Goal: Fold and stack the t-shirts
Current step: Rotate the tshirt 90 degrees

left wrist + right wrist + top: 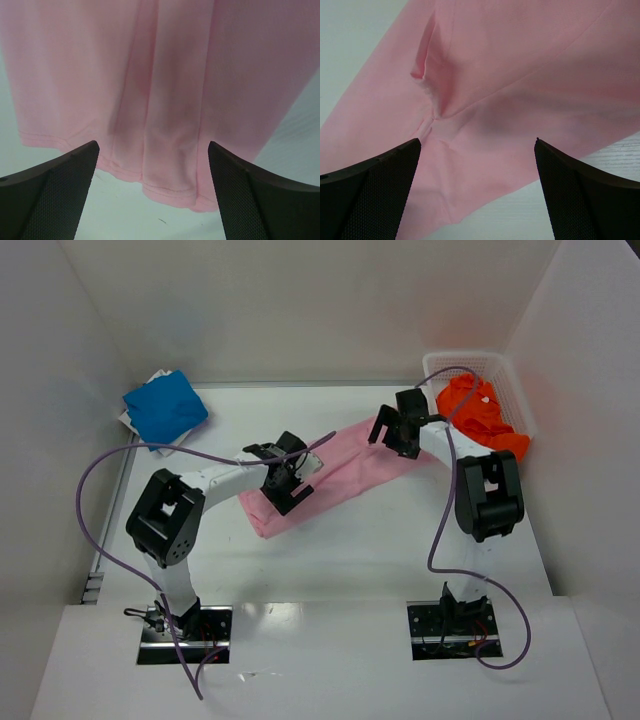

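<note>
Two open claws: left gripper [283, 492] and right gripper [398, 440] hang above the pink shirt [350, 472], folded lengthwise; next, each likely must pinch its end.

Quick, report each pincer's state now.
Left pincer: open, holding nothing, over the pink t-shirt.
Right pincer: open, holding nothing, over the same t-shirt.

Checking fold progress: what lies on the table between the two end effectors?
The light pink cloth t-shirt, a long strip, fills the stretch between the left end effector and the right end effector; the top external view shows it.
</note>
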